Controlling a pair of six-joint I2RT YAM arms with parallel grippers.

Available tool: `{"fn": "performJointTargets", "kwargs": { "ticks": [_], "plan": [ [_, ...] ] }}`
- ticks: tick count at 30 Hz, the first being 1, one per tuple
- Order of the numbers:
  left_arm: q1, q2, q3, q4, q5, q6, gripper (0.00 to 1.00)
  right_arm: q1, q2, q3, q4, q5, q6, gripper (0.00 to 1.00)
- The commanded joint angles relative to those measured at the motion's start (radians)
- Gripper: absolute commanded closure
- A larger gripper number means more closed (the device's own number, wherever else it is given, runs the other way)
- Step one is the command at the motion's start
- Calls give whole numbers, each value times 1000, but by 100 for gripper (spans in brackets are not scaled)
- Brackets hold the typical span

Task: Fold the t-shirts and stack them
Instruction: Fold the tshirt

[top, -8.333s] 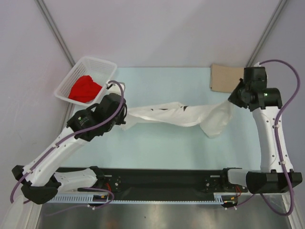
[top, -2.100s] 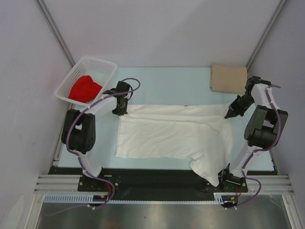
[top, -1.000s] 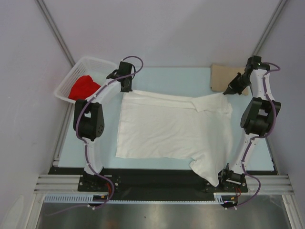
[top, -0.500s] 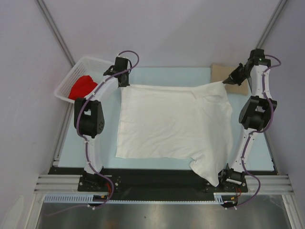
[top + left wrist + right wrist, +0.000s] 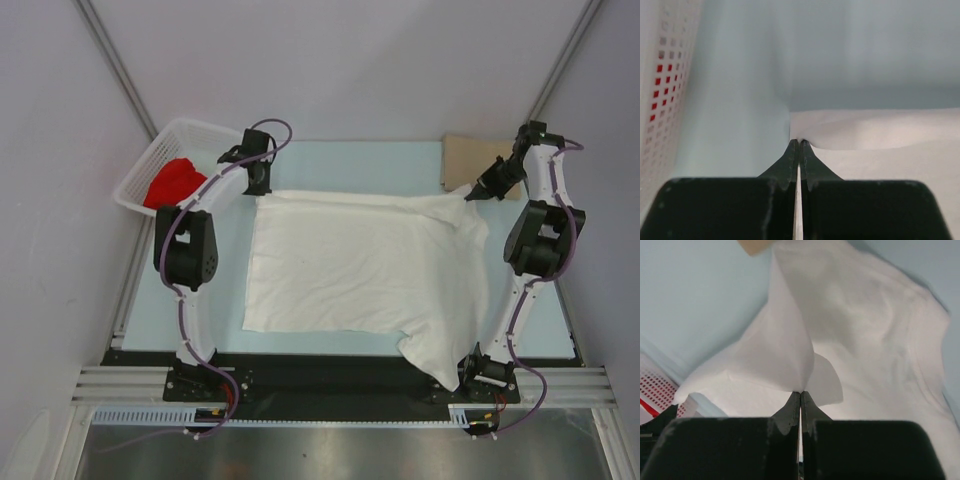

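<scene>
Jaws pressed together, we pinch the white t-shirt by its two far corners, left jaws beside the basket, right jaws beside the tan t-shirt, cloth spreading flat toward the near edge of the table.

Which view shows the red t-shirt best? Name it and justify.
Top external: the red t-shirt lies bunched in the basket, seen from above. Left wrist shows only red specks through the lattice wall; right wrist only a red sliver at its lower left edge.
</scene>
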Motion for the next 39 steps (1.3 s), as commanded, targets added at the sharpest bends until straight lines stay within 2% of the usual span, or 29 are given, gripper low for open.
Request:
{"fn": "performJointTargets", "kwargs": {
  "ticks": [1, 10, 17, 24, 39],
  "plan": [
    [6, -131, -54, -54, 12, -6, 100, -22, -154, -108, -67, 46, -40, 100],
    [1, -240, -281, -19, 26, -9, 100, -32, -329, -420, -30, 46, -89, 100],
    [-9, -271, -387, 0, 15, -12, 100, -46, -399, -560, 0, 60, -113, 100],
    [-16, -288, -429, 9, 17, -25, 100, -60, -415, -628, 30, 76, -116, 100],
    [-59, -289, -495, 23, -8, -48, 99, -92, -385, -654, 56, 103, -136, 100]
  ]
}}
